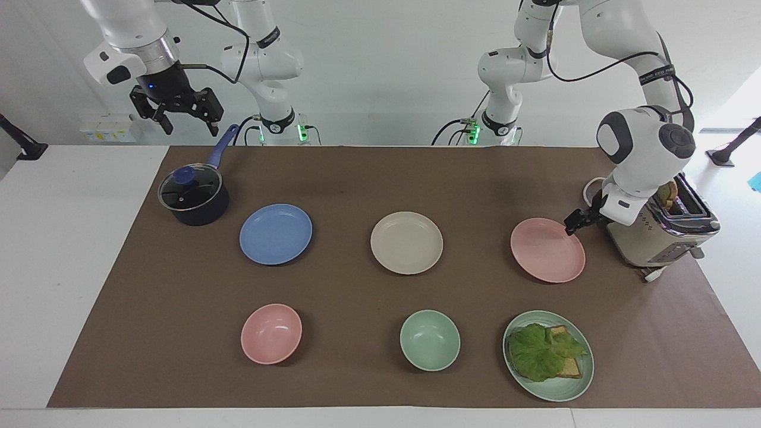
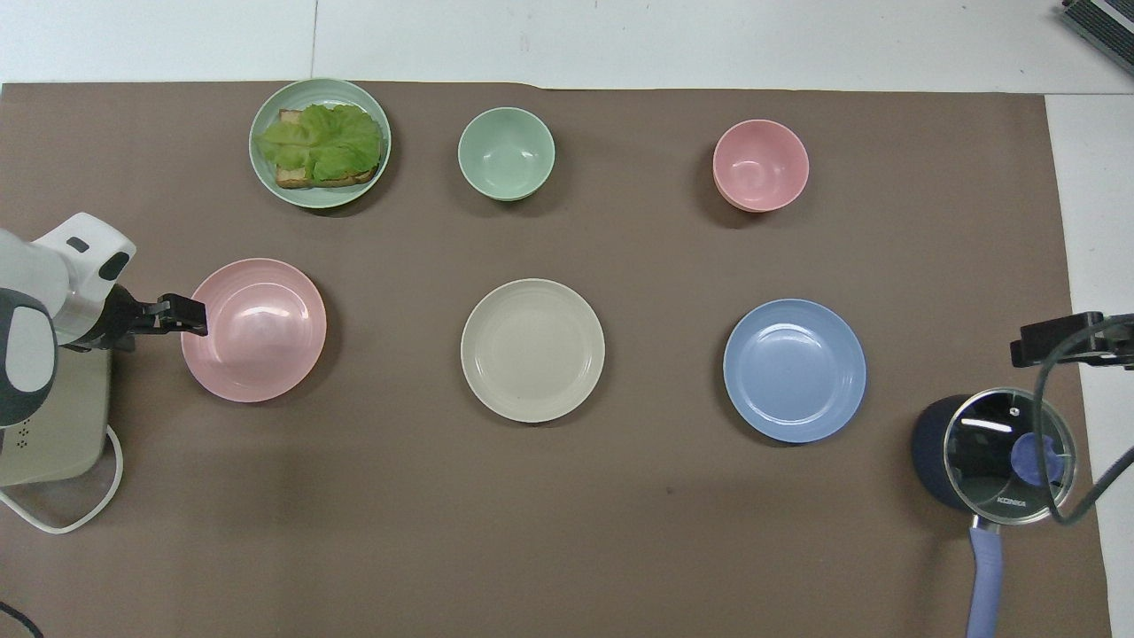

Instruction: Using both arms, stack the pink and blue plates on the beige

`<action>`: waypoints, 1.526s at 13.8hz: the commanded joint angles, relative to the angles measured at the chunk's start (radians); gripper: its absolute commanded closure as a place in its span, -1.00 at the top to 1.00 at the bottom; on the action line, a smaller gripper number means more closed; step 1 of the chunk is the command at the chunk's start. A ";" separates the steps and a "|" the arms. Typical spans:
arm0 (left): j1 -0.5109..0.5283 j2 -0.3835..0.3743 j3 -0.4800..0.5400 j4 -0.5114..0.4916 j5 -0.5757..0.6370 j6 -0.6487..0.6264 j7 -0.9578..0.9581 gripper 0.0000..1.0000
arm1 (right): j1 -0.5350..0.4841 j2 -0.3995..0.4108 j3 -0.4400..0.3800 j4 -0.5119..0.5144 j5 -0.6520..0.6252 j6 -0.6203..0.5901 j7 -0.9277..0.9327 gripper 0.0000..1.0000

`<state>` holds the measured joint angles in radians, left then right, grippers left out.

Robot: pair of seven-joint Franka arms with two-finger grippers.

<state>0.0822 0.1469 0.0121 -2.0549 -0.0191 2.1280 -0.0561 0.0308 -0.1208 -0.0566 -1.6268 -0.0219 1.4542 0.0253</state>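
The left gripper (image 1: 578,222) is reaching the pink plate (image 1: 547,249) rim beside the toaster (image 1: 657,229), jaws open and empty. The right gripper (image 1: 177,113) is waiting open over the saucepan (image 1: 194,196); the beige plate (image 1: 406,242) is sitting between the pink and the blue plate (image 1: 275,233).

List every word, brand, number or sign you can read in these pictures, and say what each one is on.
"KONKA": on the rim of the glass lid of the dark saucepan, read in the overhead view.
Small marks on the arms' black wrist bands: too small to read.
Nothing else carries readable text.
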 commanded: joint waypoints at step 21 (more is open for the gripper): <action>-0.019 -0.020 -0.027 0.140 -0.110 -0.198 -0.091 -1.00 | -0.018 -0.025 0.006 -0.027 0.007 0.000 -0.031 1.00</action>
<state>0.0939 0.1313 -0.0190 -1.9469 -0.0950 1.9736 -0.1687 0.0307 -0.1211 -0.0572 -1.6280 -0.0219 1.4542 0.0253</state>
